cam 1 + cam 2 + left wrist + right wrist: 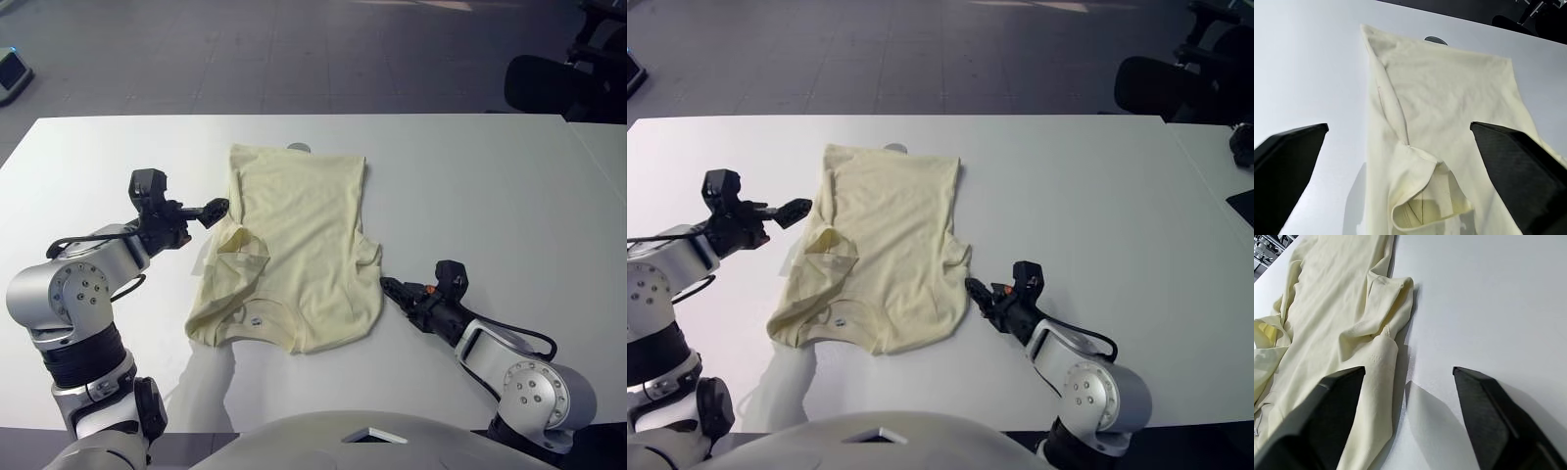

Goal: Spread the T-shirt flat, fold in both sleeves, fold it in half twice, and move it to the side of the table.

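A pale yellow T-shirt (299, 225) lies lengthwise on the white table (490, 186), collar end toward me. Its left sleeve (240, 257) is folded in over the body, and the right sleeve (1383, 298) is bunched in along the edge. My left gripper (214, 209) hovers open at the shirt's left edge, just beside the folded sleeve (1420, 196). My right gripper (390, 289) is open and low over the table, at the shirt's right edge close to the bunched sleeve. Neither gripper holds any cloth.
A small grey round object (299, 148) peeks out from under the shirt's far hem. A second table (602, 147) adjoins on the right. Beyond the far right corner stands a black chair (549, 83). Bare table surface lies on both sides of the shirt.
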Action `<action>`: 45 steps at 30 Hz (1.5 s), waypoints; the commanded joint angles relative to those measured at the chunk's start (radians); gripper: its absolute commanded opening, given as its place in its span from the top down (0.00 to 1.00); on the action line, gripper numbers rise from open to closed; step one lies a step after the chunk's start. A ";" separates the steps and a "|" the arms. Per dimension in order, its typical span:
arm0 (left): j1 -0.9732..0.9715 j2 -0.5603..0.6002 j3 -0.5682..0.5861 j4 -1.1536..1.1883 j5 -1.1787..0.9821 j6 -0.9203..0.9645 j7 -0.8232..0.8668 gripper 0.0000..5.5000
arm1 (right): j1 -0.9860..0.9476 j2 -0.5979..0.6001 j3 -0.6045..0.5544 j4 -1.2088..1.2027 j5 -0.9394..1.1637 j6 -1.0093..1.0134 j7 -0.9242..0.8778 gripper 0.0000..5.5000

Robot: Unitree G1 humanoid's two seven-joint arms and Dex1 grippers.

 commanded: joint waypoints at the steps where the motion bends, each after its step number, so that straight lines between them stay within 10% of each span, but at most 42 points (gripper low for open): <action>1: -0.002 0.006 -0.011 0.020 0.019 -0.017 0.003 0.02 | 0.040 0.125 0.026 0.028 0.022 -0.002 -0.027 0.54; 15: 0.008 -0.009 -0.021 0.016 0.030 -0.026 0.015 0.02 | 0.021 0.102 0.053 0.070 0.090 0.017 -0.063 0.99; 35: 0.104 0.031 -0.024 0.030 0.086 -0.166 -0.011 0.02 | -0.114 -0.112 -0.238 0.068 0.130 0.089 -0.028 0.99; 45: 0.092 0.021 -0.034 -0.011 0.118 -0.306 0.006 0.02 | -0.226 -0.087 -0.202 -0.029 0.148 0.169 -0.034 0.99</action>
